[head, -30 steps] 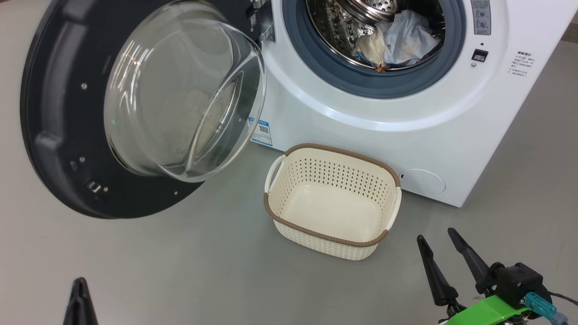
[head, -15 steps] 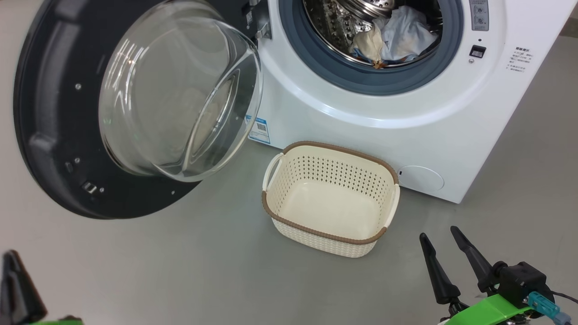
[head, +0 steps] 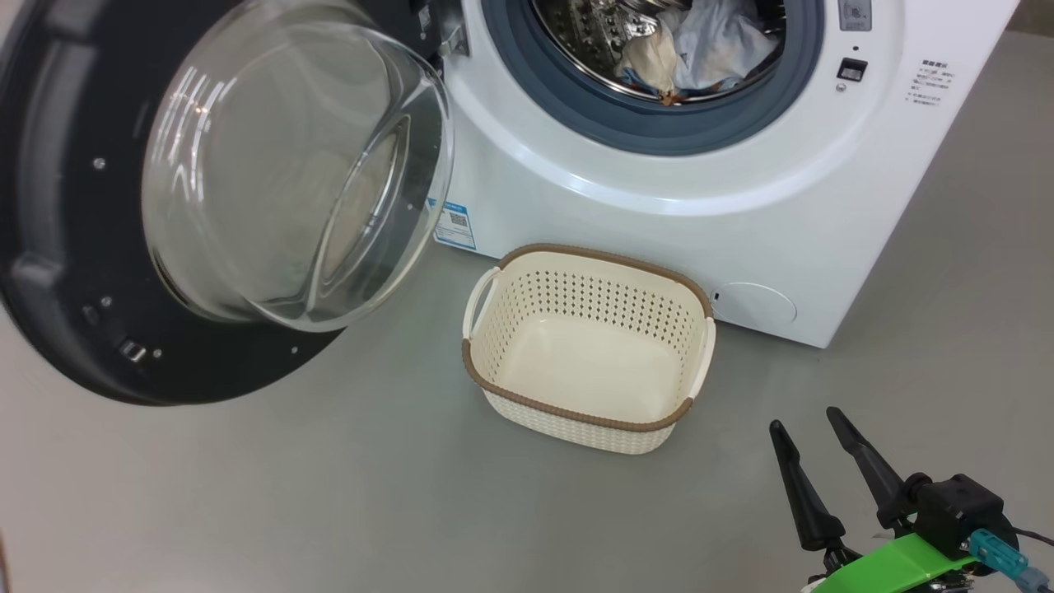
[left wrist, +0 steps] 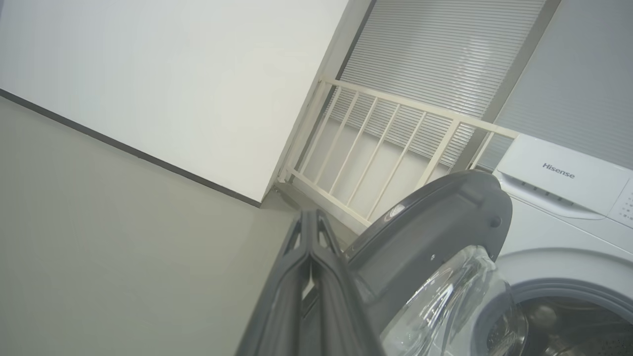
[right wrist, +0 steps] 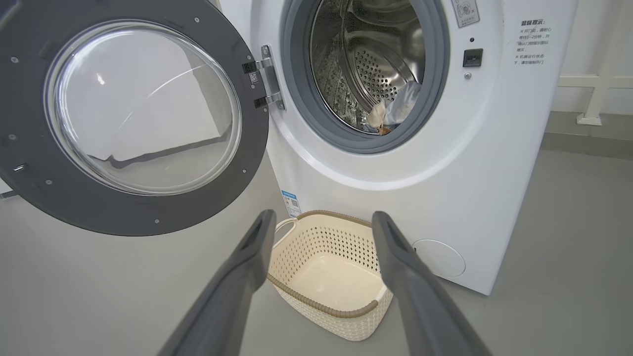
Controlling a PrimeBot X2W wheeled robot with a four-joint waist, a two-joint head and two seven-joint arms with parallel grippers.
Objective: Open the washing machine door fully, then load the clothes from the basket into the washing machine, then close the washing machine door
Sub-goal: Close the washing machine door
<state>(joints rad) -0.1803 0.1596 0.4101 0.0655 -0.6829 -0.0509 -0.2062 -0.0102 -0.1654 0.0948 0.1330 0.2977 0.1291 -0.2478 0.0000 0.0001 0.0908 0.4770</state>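
With the clothes point(head: 708, 41) inside the washing machine point(head: 659, 231), the left gripper point(left wrist: 310, 213) is pinched together, empty, beside its door point(left wrist: 425, 232), seemingly to push it; the right gripper point(head: 803, 417) is spread, empty

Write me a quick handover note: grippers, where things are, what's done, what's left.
Left gripper: shut, empty, raised by the door's edge.
Right gripper: open, empty, held up, back from the basket and to its right.
Done: door wide open; clothes inside the washer; basket empty, standing in front of the washer.
Left: close the door.
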